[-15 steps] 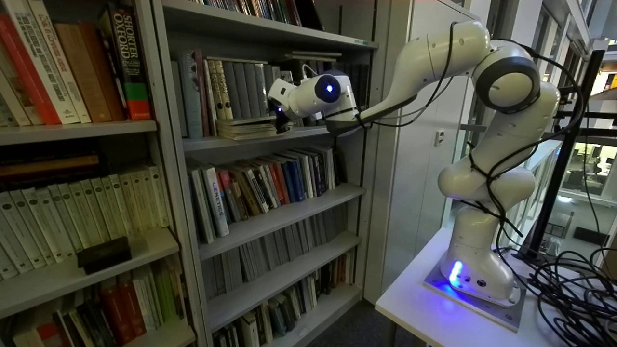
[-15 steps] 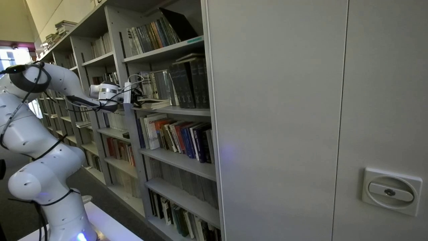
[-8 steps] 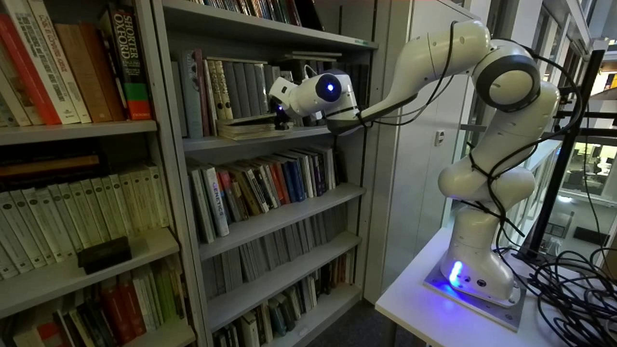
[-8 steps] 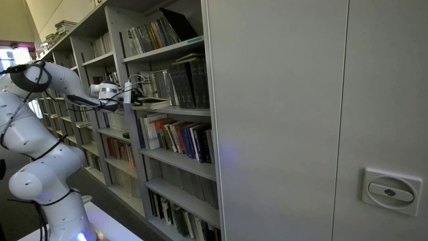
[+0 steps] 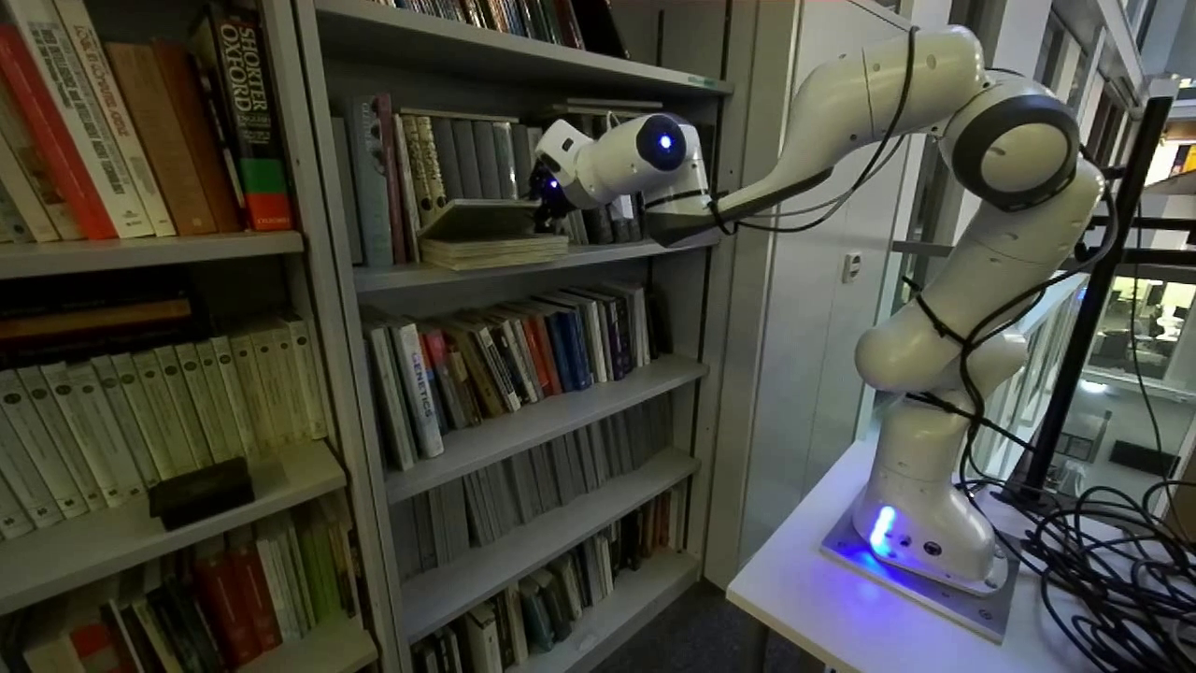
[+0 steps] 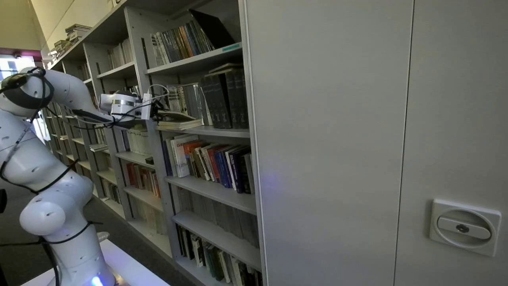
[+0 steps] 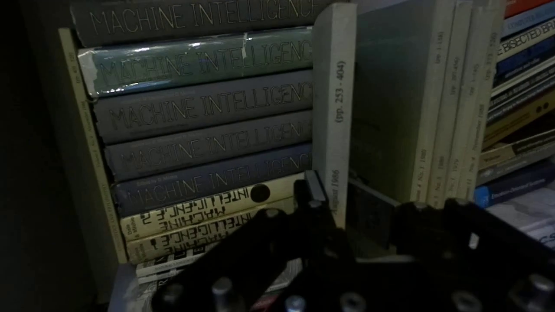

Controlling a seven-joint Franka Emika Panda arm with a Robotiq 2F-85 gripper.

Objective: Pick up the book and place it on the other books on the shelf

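Book [image 7: 336,112] is pinched by the gripper [image 7: 333,186], tilted over the flat pile [image 5: 495,252] on the shelf [image 5: 392,279]. Its long spine lies crosswise to the upright books [image 5: 470,161]; their tops stand higher, so probably the move must go up first, then inward.

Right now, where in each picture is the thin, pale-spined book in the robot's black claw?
In an exterior view: the book, left of centre, tilted over a flat pile of pale books.
In an exterior view: the book, left of centre, over the pile.
Wrist view: the book, right of centre, left of the pile.
Shared landmark: that pile.
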